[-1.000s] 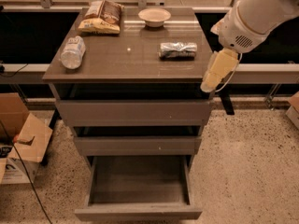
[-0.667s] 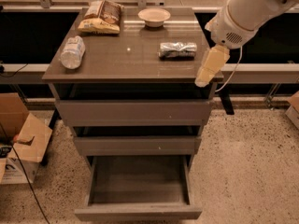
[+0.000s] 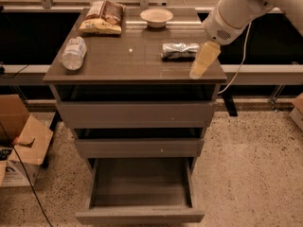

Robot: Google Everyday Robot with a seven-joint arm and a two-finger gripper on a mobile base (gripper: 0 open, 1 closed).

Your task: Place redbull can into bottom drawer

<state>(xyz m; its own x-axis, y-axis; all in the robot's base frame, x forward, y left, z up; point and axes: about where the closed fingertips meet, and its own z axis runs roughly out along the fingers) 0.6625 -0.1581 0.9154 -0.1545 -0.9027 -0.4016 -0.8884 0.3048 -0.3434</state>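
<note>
The redbull can [image 3: 179, 50] lies on its side on the right part of the cabinet top [image 3: 135, 63], silver and shiny. My gripper [image 3: 203, 61] hangs from the white arm at the top right, just right of and slightly in front of the can, above the cabinet top's right front corner, not touching the can. The bottom drawer [image 3: 140, 189] is pulled out and its tray is empty. The two drawers above it are pushed in.
A clear water bottle [image 3: 74, 53] lies at the left of the top. A chip bag [image 3: 104, 17] and a small bowl [image 3: 156, 17] sit at the back. Cardboard boxes [image 3: 21, 145] stand on the floor at left. A cable hangs right of the cabinet.
My gripper and arm have moved left and toward the cabinet, from beyond the right edge to over the top's right front corner near the can.
</note>
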